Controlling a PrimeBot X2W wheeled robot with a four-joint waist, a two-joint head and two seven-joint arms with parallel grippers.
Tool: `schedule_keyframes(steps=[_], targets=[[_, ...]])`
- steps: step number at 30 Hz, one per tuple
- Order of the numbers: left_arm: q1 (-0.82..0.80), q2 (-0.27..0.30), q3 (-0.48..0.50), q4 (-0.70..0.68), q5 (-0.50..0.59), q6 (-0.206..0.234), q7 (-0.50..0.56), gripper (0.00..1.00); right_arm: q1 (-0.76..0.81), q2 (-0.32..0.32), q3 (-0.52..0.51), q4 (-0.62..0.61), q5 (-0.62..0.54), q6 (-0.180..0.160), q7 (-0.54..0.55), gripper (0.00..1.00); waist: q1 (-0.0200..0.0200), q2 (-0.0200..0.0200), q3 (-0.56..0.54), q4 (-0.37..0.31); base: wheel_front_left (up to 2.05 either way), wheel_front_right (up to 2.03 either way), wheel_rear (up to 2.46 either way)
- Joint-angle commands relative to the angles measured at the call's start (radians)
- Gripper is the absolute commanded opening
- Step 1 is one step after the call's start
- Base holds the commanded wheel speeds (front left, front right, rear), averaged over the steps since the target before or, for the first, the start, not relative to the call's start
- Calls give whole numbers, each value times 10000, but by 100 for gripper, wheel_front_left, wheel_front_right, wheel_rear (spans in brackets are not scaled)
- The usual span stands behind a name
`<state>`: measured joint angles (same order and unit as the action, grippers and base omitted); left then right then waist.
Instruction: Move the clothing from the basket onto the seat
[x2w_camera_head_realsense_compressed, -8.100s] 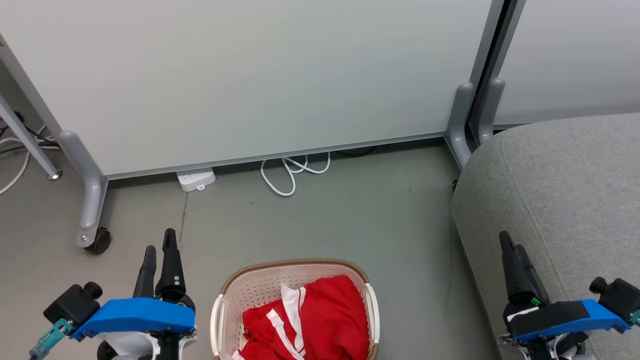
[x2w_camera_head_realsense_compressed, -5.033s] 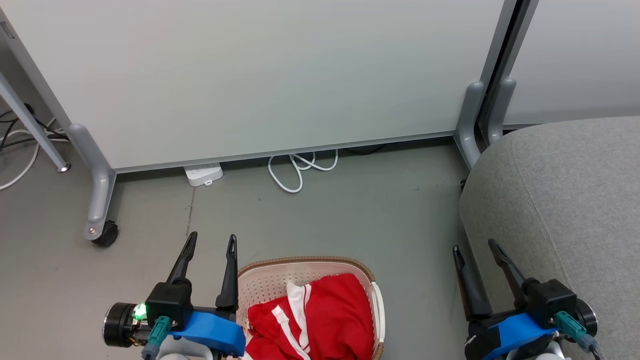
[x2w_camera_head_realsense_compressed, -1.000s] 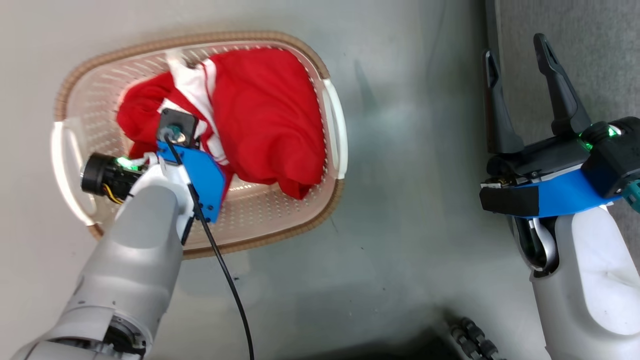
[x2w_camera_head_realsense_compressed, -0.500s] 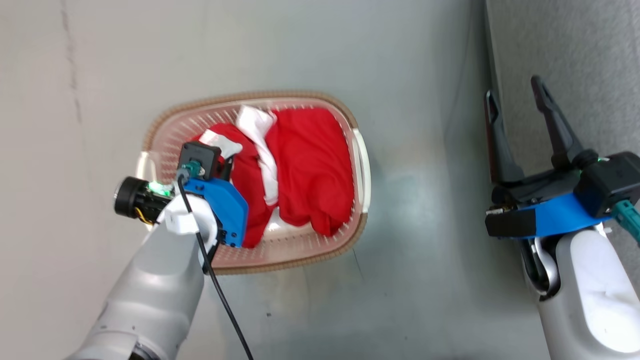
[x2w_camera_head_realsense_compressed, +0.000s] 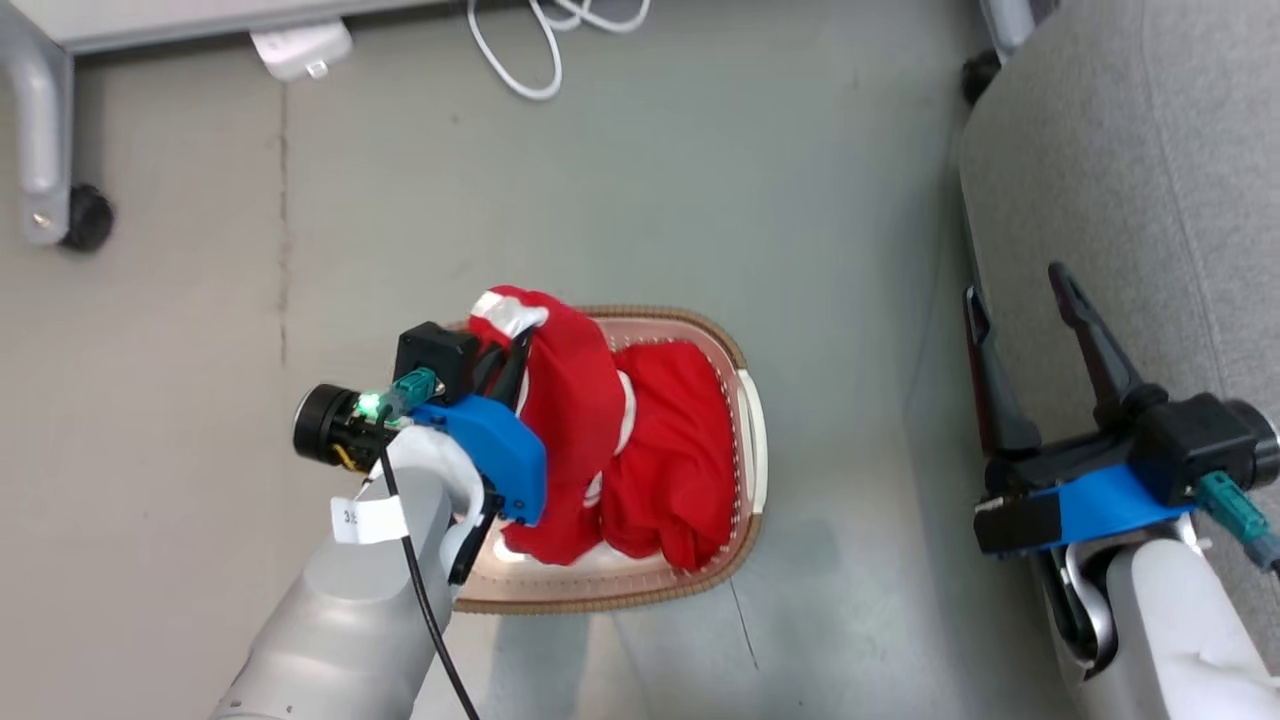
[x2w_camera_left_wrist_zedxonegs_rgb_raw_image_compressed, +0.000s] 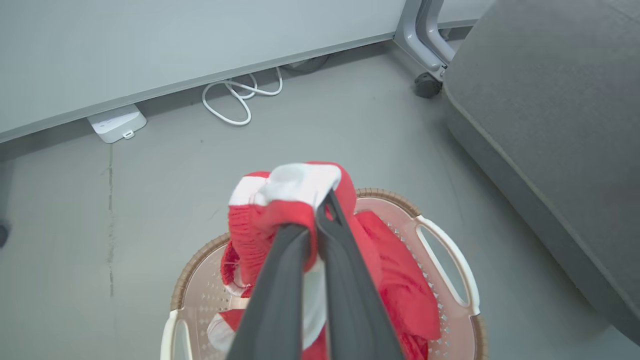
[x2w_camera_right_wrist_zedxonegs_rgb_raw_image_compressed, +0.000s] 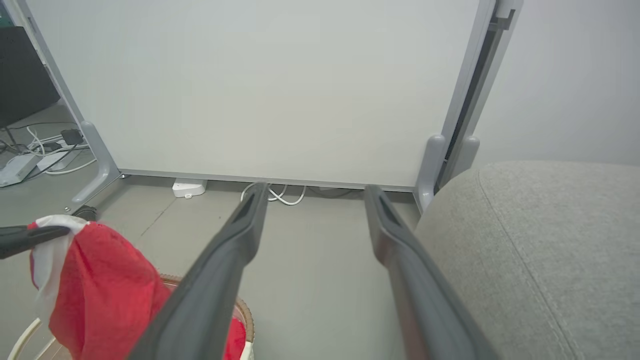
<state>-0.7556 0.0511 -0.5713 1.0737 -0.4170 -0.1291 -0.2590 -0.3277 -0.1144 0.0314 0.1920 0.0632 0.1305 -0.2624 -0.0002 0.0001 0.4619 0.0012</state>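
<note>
My left gripper (x2w_camera_head_realsense_compressed: 505, 350) is shut on a bunched red and white piece of the clothing (x2w_camera_head_realsense_compressed: 570, 400) and holds it up above the basket (x2w_camera_head_realsense_compressed: 745, 375); the cloth hangs down into it. In the left wrist view the two fingers (x2w_camera_left_wrist_zedxonegs_rgb_raw_image_compressed: 345, 280) pinch the white-edged fold (x2w_camera_left_wrist_zedxonegs_rgb_raw_image_compressed: 280, 200). More red clothing (x2w_camera_head_realsense_compressed: 670, 470) lies inside the cream basket (x2w_camera_left_wrist_zedxonegs_rgb_raw_image_compressed: 450, 240). My right gripper (x2w_camera_head_realsense_compressed: 1015, 283) stands open and empty beside the grey seat (x2w_camera_head_realsense_compressed: 1150, 150), its fingers (x2w_camera_right_wrist_zedxonegs_rgb_raw_image_compressed: 225, 260) spread wide. The seat (x2w_camera_right_wrist_zedxonegs_rgb_raw_image_compressed: 540, 240) lies to the right of the basket.
A pale partition panel (x2w_camera_right_wrist_zedxonegs_rgb_raw_image_compressed: 250, 90) on grey legs with castors (x2w_camera_head_realsense_compressed: 85, 215) stands beyond the basket. A white power strip (x2w_camera_head_realsense_compressed: 300, 45) and a looped white cable (x2w_camera_head_realsense_compressed: 540, 50) lie on the grey floor at its foot.
The head camera has shifted, bringing the far floor into view. My left gripper has closed and is pulling a red garment up out of the basket. The right gripper stays open.
</note>
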Motion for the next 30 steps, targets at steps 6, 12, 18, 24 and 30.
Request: schedule_keyframes(steps=[6,12,18,24,30], targets=[[436,-8,101,-1617,-86,175,-70,0,623,58,-15,142,-42,4,-37,100,2,-1,-1225,283,0,0,0],[733,-7,131,-3049,99,307,-75,0,964,121,41,261,-5,4,-37,100,2,-1,-1967,330,0,0,0],[660,-7,-56,-4174,120,390,-74,0,1214,178,102,359,30,3,-38,100,2,-1,-2549,354,0,0,0],[376,-6,-373,-5018,26,511,-75,0,1502,272,130,428,17,4,-37,100,2,-1,-3065,368,0,0,0],[177,-5,-743,-5660,-228,573,-75,0,1773,376,170,495,-10,4,-37,100,2,-1,-3513,351,0,0,0]])
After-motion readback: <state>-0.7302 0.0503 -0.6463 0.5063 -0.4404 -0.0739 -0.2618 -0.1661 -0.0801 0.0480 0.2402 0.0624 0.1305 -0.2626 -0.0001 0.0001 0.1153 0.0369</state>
